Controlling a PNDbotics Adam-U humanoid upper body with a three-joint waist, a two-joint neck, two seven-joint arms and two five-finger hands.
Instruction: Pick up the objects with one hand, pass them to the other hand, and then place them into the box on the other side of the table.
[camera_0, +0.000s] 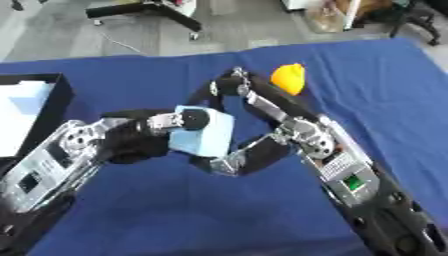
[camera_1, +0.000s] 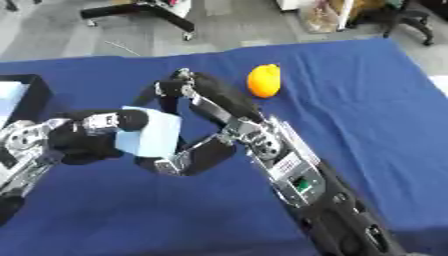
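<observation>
A light blue block (camera_0: 206, 134) hangs above the blue table between both hands. My left hand (camera_0: 140, 137) comes in from the left, its fingers (camera_0: 179, 120) curled over the block's upper left face. My right hand (camera_0: 302, 135) reaches in from the right. Its long fingers (camera_0: 236, 85) arch over the block's top and its thumb (camera_0: 232, 162) lies under the lower edge. A yellow-orange object (camera_0: 290, 78) lies on the table behind the right hand. The black box (camera_0: 54, 107) with a white inside stands at the left edge.
Blue cloth (camera_0: 175, 210) covers the table. Beyond the far edge is grey floor with a black chair base (camera_0: 144, 12). At the far right a chair and a bag show.
</observation>
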